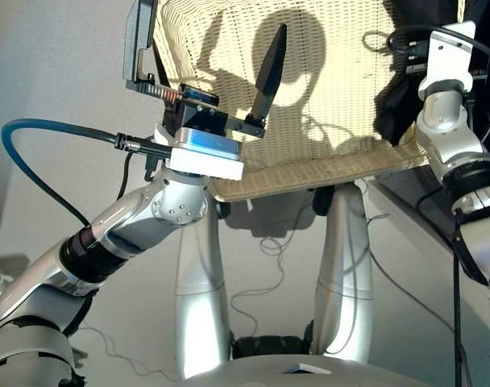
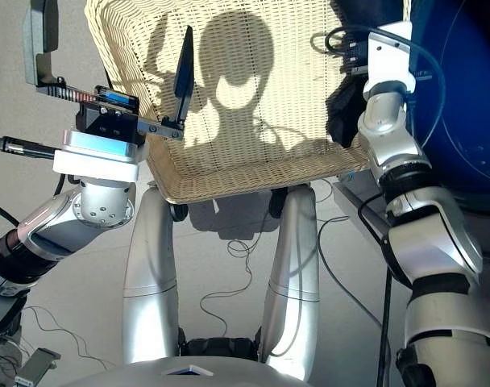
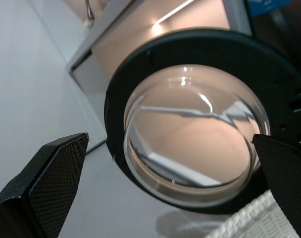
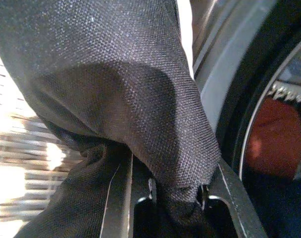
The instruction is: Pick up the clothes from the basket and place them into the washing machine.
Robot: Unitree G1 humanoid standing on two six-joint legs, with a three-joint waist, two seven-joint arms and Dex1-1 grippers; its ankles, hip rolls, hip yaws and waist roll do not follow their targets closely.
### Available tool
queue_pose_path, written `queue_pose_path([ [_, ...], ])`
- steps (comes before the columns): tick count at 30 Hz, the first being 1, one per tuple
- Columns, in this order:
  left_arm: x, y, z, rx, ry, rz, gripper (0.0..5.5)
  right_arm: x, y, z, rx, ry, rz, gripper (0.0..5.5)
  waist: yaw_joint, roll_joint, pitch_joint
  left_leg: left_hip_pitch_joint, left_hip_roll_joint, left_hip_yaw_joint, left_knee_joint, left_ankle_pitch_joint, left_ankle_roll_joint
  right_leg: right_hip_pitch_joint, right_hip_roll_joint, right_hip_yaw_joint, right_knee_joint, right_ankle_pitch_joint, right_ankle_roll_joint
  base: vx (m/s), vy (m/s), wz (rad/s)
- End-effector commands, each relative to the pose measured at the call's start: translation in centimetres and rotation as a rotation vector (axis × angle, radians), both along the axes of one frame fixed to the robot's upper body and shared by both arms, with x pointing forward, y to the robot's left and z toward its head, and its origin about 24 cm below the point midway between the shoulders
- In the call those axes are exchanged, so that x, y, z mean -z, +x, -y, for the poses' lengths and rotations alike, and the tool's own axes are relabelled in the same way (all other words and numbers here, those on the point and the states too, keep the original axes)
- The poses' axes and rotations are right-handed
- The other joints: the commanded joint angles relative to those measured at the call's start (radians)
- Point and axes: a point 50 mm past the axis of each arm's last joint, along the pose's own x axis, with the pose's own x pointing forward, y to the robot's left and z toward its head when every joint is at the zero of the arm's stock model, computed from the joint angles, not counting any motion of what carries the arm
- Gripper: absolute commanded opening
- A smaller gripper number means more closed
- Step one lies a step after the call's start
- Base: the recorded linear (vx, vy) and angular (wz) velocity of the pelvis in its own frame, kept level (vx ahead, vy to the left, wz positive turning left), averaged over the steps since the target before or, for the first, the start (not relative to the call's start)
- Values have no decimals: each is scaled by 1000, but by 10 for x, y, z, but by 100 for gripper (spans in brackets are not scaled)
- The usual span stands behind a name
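Note:
The cream wicker basket fills the upper middle of the head views, and what I see of its bed is bare. My left gripper is open over its left corner, holding nothing. In the left wrist view the fingers frame the washing machine's glass porthole door. My right gripper is shut on the black garment, lifted at the basket's right edge beside the washing machine. In the right wrist view this cloth partly hides the fingers. Past the drum's rim lies a coral red garment.
Thin cables trail over the grey floor under the basket. A blue hose loops from my left forearm. A pale cabinet edge stands behind the open door. A dark blue patch sits under the red garment.

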Motion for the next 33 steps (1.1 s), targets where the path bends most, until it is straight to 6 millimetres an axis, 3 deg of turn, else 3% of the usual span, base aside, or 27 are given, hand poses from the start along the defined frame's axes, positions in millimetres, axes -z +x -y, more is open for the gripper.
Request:
queue_pose_path([
  [1,-3,-18,-7,26,42,102,550,1,-24,-22,-201,72,141,0,-48,6,-13,137,19,-5,-133,24,-14,117,20,-4,-147,43,74,0,0,0],
  [10,7,-7,-13,13,91,21,550,32,-54,-21,-271,204,145,0,-64,-6,-13,311,19,12,-290,55,-15,302,13,-11,-322,98,85,12,6,-13],
  [16,8,-5,-15,21,94,-13,550,44,-57,-24,-272,213,109,0,-66,-9,-13,421,11,28,-423,90,-14,414,14,-27,-482,163,101,36,14,-19],
  [22,10,-3,-18,12,69,-32,550,52,-58,-24,-264,220,84,0,-65,-10,-13,477,3,43,-496,114,-7,474,10,-24,-579,203,108,18,5,-29],
  [33,9,-7,-19,27,9,-43,550,43,-47,-22,-203,143,95,0,-49,5,-13,454,5,41,-460,110,-6,456,11,-10,-558,195,95,0,0,0],
])
